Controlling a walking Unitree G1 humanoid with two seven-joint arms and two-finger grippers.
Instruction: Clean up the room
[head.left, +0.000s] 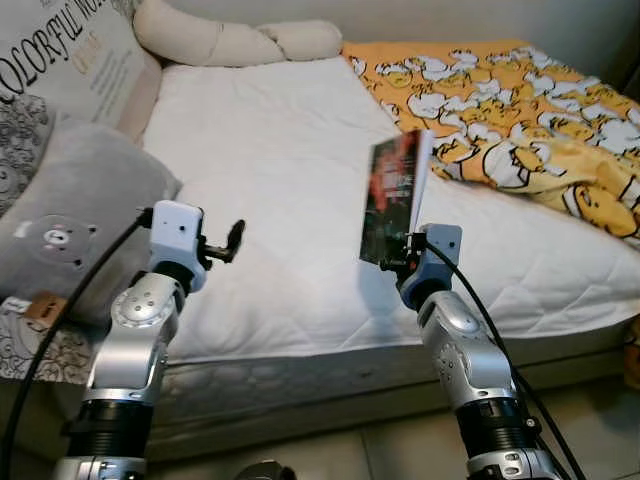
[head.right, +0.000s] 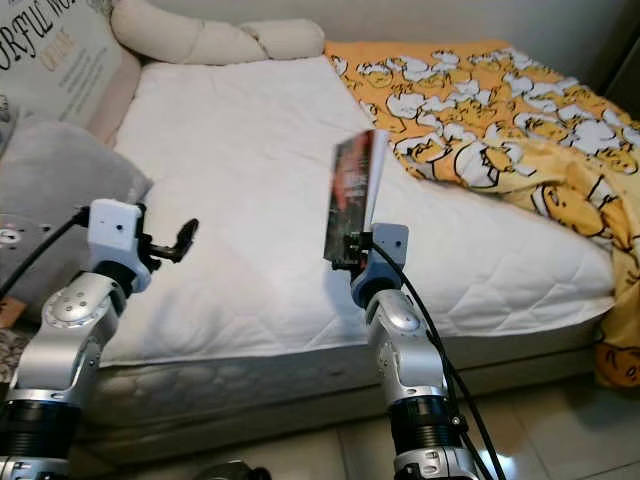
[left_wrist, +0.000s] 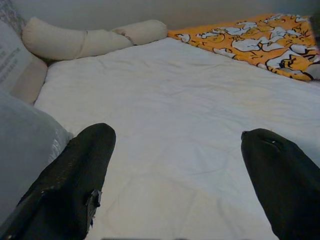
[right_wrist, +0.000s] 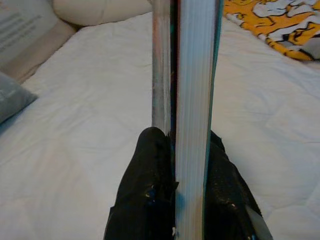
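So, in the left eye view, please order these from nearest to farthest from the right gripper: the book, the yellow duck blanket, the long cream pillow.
1. Book: clamped upright in the right gripper.
2. Yellow duck blanket: on the bed's right side, beyond the gripper.
3. Long cream pillow: at the bed's far end, toward the left.

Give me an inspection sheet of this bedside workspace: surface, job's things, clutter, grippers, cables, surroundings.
Surface: bed with a white quilted cover, mostly bare.
Job's things: book held upright above the bed's near edge, page block facing the right wrist camera.
Clutter: yellow cartoon-print blanket bunched on the bed's right side.
Grippers: right gripper shut on the book's lower end; left gripper open, holding nothing, over the bed.
Cables: black cable along the left arm; another along the right arm.
Surroundings: long cream pillow at the bed's head; grey cushion and printed cushion on the left; tiled floor below.
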